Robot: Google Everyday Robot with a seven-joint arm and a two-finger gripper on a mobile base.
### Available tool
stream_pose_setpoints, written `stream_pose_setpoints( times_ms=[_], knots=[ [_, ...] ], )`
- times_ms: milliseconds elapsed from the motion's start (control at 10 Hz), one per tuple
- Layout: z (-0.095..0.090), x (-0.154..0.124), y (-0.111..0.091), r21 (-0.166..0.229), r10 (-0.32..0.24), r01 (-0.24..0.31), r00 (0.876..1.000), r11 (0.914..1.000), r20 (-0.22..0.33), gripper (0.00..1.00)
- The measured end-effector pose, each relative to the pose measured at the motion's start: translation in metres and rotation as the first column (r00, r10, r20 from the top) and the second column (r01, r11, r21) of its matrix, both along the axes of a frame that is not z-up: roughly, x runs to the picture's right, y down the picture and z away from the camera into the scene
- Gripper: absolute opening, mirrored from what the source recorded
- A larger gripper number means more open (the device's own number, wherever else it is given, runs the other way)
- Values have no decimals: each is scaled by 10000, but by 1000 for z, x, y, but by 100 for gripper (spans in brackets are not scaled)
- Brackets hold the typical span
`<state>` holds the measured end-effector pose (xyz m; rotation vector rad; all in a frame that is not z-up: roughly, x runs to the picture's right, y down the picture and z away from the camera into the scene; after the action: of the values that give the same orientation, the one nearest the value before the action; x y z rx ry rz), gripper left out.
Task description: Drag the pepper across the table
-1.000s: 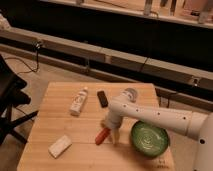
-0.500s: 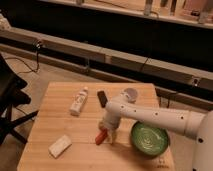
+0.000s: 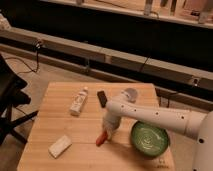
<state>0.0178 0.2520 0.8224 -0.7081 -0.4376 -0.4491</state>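
The pepper (image 3: 101, 138) is a small red-orange chili shape lying on the light wooden table (image 3: 60, 125), near its middle front. My gripper (image 3: 108, 128) hangs from the white arm that comes in from the right and is down at the pepper's upper end, touching or covering it. The gripper's body hides the upper part of the pepper.
A green bowl (image 3: 149, 140) sits just right of the gripper, under the arm. A white bottle (image 3: 78, 101) lies at the back left, a small black object (image 3: 102, 98) behind the gripper, a white sponge-like block (image 3: 59, 146) at the front left. A dark chair (image 3: 10, 100) stands left of the table.
The gripper and the pepper are about where they were; the arm is still at about the same height over the bowl.
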Motion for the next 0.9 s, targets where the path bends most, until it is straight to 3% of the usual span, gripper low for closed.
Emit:
stream_pose_setpoints(
  times_ms=[100,200,900],
  knots=[
    [0,1,0,-8,-6,6,10000,10000,-10,13],
    [-1,2,0,-24,-9,9,10000,10000,-28,10],
    [1,2,-3,15,71,-71,10000,10000,6,10]
  ],
)
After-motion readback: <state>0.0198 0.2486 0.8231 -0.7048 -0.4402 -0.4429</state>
